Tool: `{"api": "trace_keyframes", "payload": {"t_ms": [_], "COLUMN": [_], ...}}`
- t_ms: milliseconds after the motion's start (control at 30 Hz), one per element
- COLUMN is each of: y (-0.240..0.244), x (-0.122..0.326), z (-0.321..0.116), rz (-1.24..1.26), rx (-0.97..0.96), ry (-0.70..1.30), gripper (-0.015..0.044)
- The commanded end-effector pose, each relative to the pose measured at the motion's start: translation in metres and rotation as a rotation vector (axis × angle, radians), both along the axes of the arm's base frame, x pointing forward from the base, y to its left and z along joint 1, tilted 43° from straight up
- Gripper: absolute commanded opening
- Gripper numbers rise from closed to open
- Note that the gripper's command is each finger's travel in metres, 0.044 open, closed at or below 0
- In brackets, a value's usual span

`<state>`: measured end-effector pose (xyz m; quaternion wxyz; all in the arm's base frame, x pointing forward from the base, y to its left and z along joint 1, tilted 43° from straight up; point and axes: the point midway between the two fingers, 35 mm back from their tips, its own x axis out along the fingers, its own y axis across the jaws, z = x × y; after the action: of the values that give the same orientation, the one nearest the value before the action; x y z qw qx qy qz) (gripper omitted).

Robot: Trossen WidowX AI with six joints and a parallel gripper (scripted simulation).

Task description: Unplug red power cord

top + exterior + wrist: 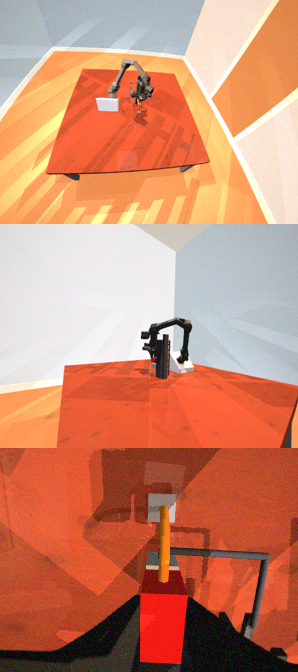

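The arm [183, 336] reaches down over the far half of the red tabletop [129, 143], roughly midway between its side edges, and its jaws are clamped on the red plug [162, 620]. In the wrist view the plug sits between the two dark fingers, with an orange cord [163, 543] running from its top toward a small grey block [162, 507] lying on the tabletop. A thin grey frame [260, 583] shows to the right of the plug. From the exterior view the plug [153, 359] hangs just beside a tall dark strip [163, 356] that stands upright. A white base [107, 104] sits near the arm's foot, toward the far edge.
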<state>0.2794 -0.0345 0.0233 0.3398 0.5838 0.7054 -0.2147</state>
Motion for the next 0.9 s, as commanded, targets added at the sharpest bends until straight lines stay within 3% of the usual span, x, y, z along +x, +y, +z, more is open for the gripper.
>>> {"api": "trace_keyframes", "payload": {"t_ms": [0, 867], "y": [-0.009, -0.042], "x": [0.004, 0.015], "z": [-0.005, -0.028], "rz": [-0.002, -0.004], "rx": [-0.013, -0.014], "ry": [-0.009, -0.008], "gripper": [0.0000, 0.0000]}}
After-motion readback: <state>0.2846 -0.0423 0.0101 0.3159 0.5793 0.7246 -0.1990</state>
